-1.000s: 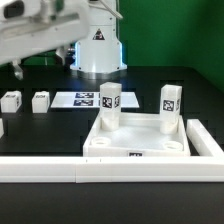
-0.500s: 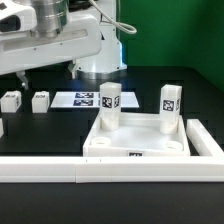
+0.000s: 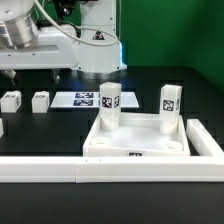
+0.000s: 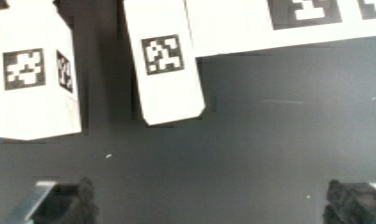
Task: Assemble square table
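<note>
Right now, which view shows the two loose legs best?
Wrist view: the two loose legs appear large, with their tags sharp. The exterior view shows them only as small blocks at its left, beside the marker board.

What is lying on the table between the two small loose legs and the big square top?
The marker board, lying flat, sits between the loose legs and the square top. The exterior view shows this.
</note>
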`<state>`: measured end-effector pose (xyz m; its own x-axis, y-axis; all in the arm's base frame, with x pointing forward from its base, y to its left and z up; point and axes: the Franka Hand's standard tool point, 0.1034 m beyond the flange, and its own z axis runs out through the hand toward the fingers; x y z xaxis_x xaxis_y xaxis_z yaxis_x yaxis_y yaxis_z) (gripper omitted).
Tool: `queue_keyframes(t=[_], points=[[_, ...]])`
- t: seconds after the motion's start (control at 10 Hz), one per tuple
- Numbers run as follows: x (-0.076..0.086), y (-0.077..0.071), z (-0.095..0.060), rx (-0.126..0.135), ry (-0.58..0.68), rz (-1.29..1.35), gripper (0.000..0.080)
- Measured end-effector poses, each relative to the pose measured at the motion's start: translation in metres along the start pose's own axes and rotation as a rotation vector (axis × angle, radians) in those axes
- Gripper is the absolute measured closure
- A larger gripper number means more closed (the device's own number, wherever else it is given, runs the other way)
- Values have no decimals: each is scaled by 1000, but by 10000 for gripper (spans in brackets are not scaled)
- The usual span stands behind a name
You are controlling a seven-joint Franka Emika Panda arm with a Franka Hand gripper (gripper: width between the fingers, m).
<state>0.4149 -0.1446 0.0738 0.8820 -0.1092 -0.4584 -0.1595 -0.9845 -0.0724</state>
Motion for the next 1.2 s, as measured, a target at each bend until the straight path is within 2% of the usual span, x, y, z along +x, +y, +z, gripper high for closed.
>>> queue_keyframes(t=[0.2,0.3,0.4,0.5,0.6,0.7,0.8,1.2], points=[[0,-4,1,3,-16,-16,151],[-3,-10,8,3,-41,14,151],[-13,-29,34,1,-166,41,151],[-14,-24,38,5,-296,-17,151],[-15,-12,43,9,-355,-2,151],[-25,-10,55,16,-413,0,151],[-26,-13,56,20,-445,-6,151],[-24,-16,58,19,-441,-37,151]])
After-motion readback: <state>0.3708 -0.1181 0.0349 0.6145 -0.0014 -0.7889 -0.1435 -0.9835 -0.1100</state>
